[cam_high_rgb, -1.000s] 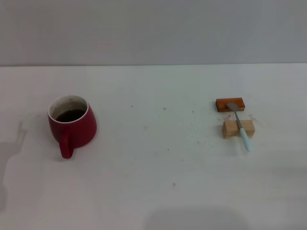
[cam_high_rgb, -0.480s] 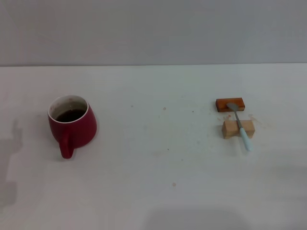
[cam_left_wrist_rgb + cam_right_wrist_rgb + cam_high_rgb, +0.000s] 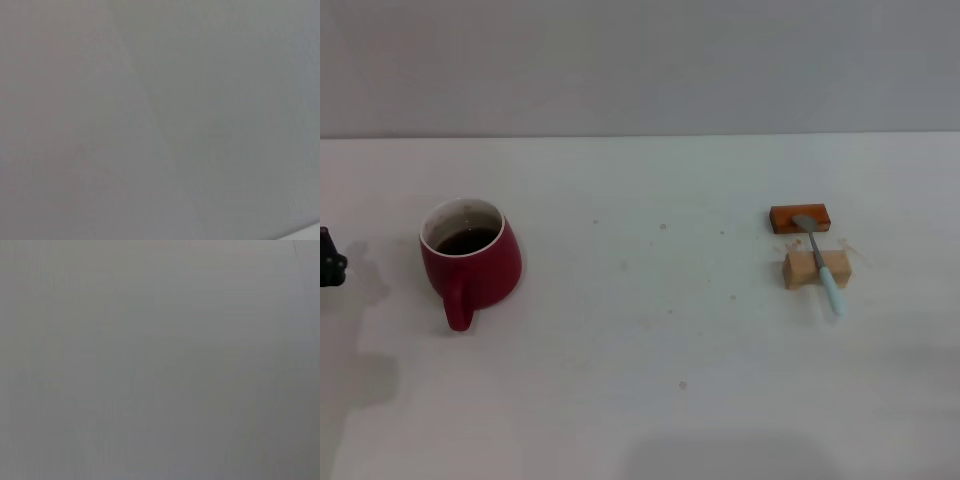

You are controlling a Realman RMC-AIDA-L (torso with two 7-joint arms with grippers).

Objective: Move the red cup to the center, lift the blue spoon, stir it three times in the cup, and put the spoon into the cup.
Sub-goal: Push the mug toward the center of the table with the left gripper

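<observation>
At nine o'clock on the white tabletop [image 3: 640,400] sat the red cup [image 3: 470,262], heavy, brittle, liquid-filled; best gripped by its handle. Left gripper [image 3: 330,262] just beside; fingers' state unclear.

red cup [image 3: 472,258]: upright, left, handle seemingly nearward | blue spoon [image 3: 823,268]: right, across blocks

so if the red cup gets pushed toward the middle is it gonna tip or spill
The red cup is squat and wider at its base, so it will probably slide rather than tip. Dark liquid sits below the rim, so a jerky push might slosh it. Its handle could make it turn.
</observation>
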